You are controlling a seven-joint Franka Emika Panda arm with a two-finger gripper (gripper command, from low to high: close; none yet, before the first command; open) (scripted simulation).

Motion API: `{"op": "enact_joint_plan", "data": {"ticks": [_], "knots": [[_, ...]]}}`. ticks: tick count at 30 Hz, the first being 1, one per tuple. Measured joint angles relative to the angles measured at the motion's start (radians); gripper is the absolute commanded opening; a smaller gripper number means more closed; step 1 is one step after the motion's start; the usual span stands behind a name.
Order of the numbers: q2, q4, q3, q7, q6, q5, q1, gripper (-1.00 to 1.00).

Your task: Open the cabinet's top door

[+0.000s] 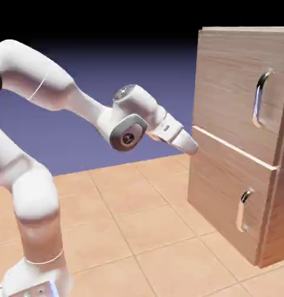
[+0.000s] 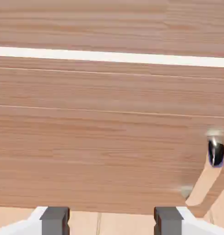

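Two spread claw (image 1: 190,145) fingers just beside the cabinet (image 1: 225,191), top door (image 1: 231,87) above.

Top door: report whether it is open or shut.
Shut. In the exterior view the top door lies flush with the cabinet front, no gap showing; the gripper holds nothing.

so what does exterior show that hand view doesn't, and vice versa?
Only exterior: the whole arm and the top door's long handle. The pincer sits near the seam between the two panels, at the cabinet's near edge, well short of the long handle.

Only hand view: both fingertips apart with nothing between them, and the pale seam line close up.

Both: the wood-grain front and the lower panel's small handle.
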Motion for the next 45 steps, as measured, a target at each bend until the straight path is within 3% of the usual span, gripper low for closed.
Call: {"op": "enact_joint_plan", "data": {"ticks": [45], "knots": [[-0.176, 0.478, -0.766, -0.635, -0.019, -1.957, 0.706, 0.00]]}}
